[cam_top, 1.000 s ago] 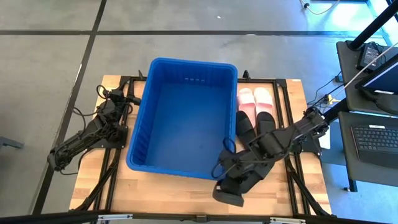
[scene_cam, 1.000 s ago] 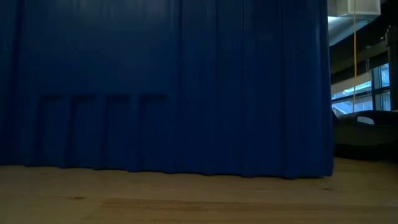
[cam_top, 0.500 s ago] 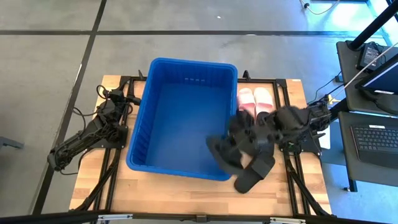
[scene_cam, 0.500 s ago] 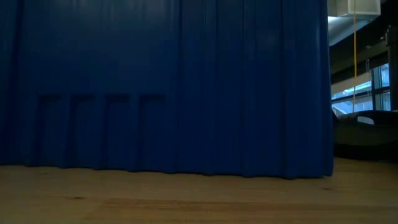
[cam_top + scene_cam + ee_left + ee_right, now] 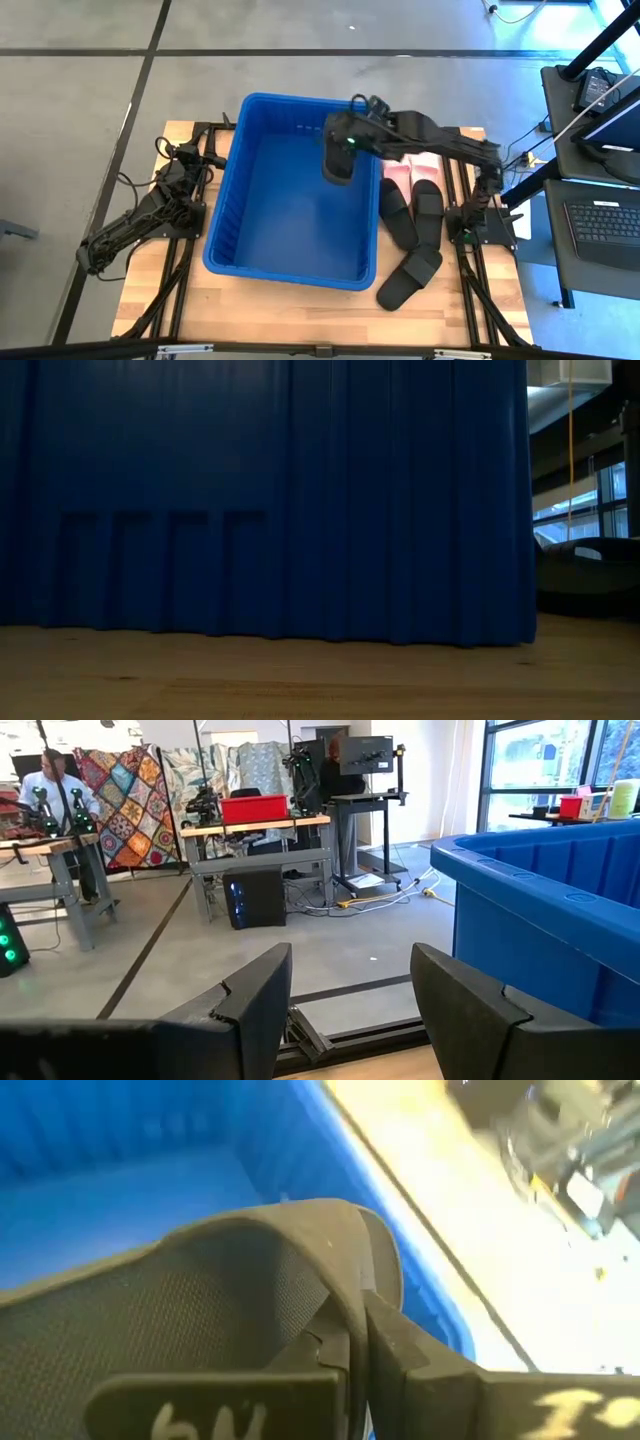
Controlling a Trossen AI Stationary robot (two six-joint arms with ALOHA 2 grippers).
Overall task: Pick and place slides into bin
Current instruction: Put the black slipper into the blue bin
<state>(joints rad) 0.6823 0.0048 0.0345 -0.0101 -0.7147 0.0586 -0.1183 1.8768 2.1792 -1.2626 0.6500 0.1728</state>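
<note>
Clamped on a black slide (image 5: 338, 160), the right gripper (image 5: 345, 143) hangs over the far right part of the bin (image 5: 232, 200), inside its rim. That slide's strap (image 5: 300, 1250) is pinched between the fingers, and its long axis seems to run near-to-far. Straight below lies bare blue floor, so a release here should likely land it inside; the right wall is close, while leftward there is plenty of room. Three black slides (image 5: 408, 277) and two pink slides (image 5: 410, 160) lie on the table right of the bin. At the table's left edge, the left gripper (image 5: 350, 1010) waits with fingers spread wide.
</note>
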